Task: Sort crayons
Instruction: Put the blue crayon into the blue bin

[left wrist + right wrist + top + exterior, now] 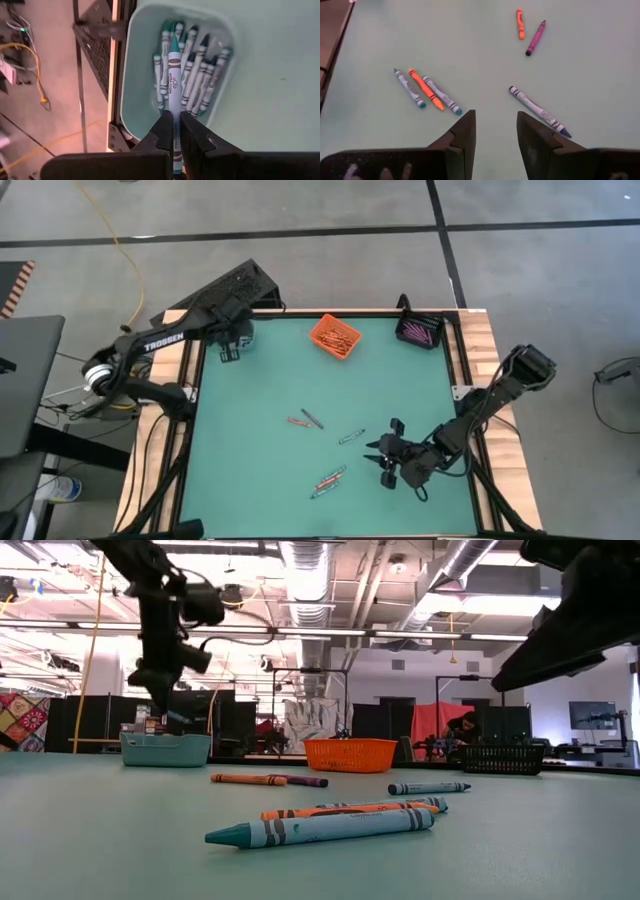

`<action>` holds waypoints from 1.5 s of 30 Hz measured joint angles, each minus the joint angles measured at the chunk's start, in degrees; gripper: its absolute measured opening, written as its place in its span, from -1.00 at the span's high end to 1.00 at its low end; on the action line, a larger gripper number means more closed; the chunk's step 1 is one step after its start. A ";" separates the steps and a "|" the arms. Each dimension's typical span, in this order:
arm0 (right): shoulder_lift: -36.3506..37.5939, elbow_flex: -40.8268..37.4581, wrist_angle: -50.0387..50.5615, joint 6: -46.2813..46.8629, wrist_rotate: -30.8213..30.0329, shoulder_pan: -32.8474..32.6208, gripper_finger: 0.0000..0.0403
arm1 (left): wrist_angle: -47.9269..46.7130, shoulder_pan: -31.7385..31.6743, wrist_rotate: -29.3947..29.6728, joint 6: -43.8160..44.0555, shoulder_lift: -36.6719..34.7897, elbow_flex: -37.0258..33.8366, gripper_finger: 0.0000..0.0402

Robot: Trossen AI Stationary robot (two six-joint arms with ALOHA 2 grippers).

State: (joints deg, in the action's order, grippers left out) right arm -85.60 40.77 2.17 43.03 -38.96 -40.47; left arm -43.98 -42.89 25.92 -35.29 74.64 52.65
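- Six loose crayons lie on the green table (260, 470): an orange crayon (297, 421) and a purple crayon (312, 418) side by side near the middle, a lone blue crayon (351, 437) just right of them, and a tight trio (329, 480) nearer the front (two blue ones with an orange one between them, as the right wrist view shows).
- One more teal crayon (173, 87) is pinched between the left gripper's (174, 131) fingers, its tip pointing down into the teal bin (132, 75) at the far left corner, which already holds a bunch of blue and teal crayons.
- The orange bin (335, 336) sits at the far edge near the middle with orange crayons in it; the black bin (420, 331) at the far right corner holds purple ones.
- The right gripper (495, 132) hovers over the near right part of the table, fingers spread apart and holding nothing, with the lone blue crayon just beyond one fingertip.
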 joint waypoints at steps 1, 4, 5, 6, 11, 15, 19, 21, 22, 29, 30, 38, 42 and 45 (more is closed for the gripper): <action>0.00 0.00 -0.06 0.00 0.00 0.23 0.32 | 0.96 -1.10 -0.12 -0.49 0.58 -0.50 1.00; 0.00 0.00 -0.17 0.00 0.00 0.85 0.32 | 2.65 -3.64 -1.84 -1.82 2.70 -1.52 0.99; 0.00 0.00 -0.15 0.00 0.00 0.99 0.32 | 2.92 -4.10 -2.33 -1.91 3.47 -1.74 0.97; 0.00 0.00 -0.17 0.00 0.02 1.24 0.32 | 3.53 -4.47 -2.39 -1.85 4.27 -1.82 0.95; 0.00 0.00 -0.29 -0.05 0.02 1.29 0.32 | 5.39 -4.82 -1.00 -0.80 7.15 -1.83 0.68; 0.00 0.00 -0.08 -1.84 0.06 1.29 0.32 | 7.16 -4.36 0.11 0.81 6.96 -1.83 0.48; 0.00 0.00 -0.07 -7.20 0.33 2.04 0.32 | 7.56 -3.20 1.43 2.21 5.15 -1.80 0.40; 0.00 0.00 -0.03 -10.89 1.22 3.36 0.32 | 7.49 -1.90 1.38 3.36 4.08 -1.80 0.39; 0.00 0.00 0.09 -12.75 2.01 4.28 0.32 | 7.51 -1.10 0.94 4.19 3.44 -1.80 0.39; 0.00 0.00 0.93 -23.78 15.00 13.26 0.32 | 7.49 7.06 -6.58 11.64 -0.75 -1.80 0.39; 0.00 0.00 0.95 -25.21 16.54 14.40 0.32 | 7.47 8.62 -7.15 12.75 -1.15 -1.80 0.39; 0.00 -1.17 -0.65 -32.49 23.98 20.68 0.32 | 7.42 23.06 -9.65 21.01 -2.83 -1.78 0.39; -0.71 -3.76 -2.92 -32.58 25.73 22.37 0.32 | 7.49 30.46 -9.50 24.71 -2.83 -1.78 0.39; -3.16 -5.53 -6.31 -33.08 27.08 22.87 0.32 | 7.55 35.29 -7.73 27.28 -2.83 -1.78 0.39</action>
State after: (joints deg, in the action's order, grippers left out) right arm -88.76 35.24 -4.15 9.94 -11.88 -17.60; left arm -36.42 -7.61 18.19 -8.01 71.81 50.87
